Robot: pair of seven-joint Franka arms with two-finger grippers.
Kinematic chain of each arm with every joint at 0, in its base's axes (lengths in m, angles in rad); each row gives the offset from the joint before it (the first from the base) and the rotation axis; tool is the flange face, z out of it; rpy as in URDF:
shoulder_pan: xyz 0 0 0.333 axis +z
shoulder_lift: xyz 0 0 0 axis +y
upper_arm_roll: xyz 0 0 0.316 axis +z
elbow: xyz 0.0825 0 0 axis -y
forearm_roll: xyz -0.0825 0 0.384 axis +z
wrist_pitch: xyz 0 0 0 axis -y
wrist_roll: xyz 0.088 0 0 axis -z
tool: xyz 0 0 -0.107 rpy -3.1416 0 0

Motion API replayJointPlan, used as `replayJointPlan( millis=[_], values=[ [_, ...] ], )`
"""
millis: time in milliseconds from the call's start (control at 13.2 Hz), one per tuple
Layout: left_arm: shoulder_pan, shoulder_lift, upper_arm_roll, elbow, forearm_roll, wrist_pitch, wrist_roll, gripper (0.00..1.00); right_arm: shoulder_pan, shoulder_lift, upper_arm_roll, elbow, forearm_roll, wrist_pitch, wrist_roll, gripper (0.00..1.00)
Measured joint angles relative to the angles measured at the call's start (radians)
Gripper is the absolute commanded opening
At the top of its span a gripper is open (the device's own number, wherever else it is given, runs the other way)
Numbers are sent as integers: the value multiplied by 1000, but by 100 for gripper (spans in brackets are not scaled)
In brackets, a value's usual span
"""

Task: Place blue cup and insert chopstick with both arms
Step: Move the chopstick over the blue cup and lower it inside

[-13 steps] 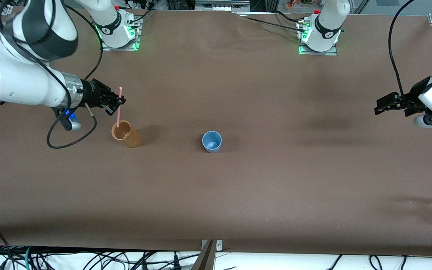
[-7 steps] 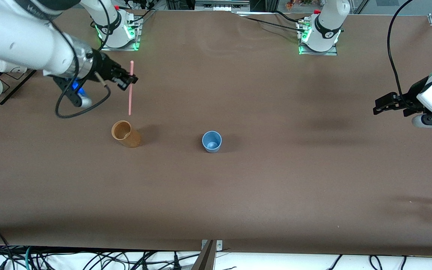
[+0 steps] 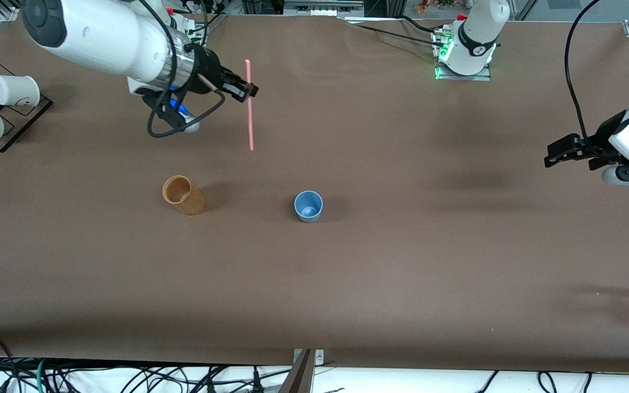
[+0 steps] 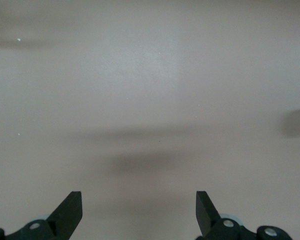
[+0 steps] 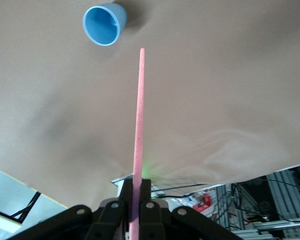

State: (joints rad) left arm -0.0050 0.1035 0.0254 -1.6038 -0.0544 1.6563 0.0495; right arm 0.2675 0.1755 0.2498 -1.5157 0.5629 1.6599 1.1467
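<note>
Brown table [image 3: 402,262], right hand [image 3: 249,91] lifted chopstick [image 3: 249,109] away

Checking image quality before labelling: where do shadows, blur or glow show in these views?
Front view: sharp; soft shadow beside the blue cup and the brown cup, green glow at both arm bases. Left wrist view: the left gripper open over bare table, only smeared shadows. Right wrist view: the right gripper shut on the chopstick, its near end slightly soft.

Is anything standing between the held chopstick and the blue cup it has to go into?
Nothing visible does. The right gripper holds the chopstick upright in the air; only bare table lies between it and the blue cup. The brown cup stands aside.
</note>
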Motion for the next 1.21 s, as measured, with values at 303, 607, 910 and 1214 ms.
replayJointPlan(
  millis=[303, 607, 910, 1214],
  values=[
    [0, 0, 0, 1, 0, 0, 0, 100, 40, 125, 3, 10, 56, 214, -8, 0],
    [0, 0, 0, 2, 0, 0, 0, 100, 39, 266, 2, 60, 66, 255, -96, 0],
    [0, 0, 0, 2, 0, 0, 0, 100, 39, 343, 2, 69, 130, 260, -160, 0],
    [0, 0, 0, 2, 0, 0, 0, 100, 59, 377, 3, 73, 131, 299, -171, 0]
  ],
)
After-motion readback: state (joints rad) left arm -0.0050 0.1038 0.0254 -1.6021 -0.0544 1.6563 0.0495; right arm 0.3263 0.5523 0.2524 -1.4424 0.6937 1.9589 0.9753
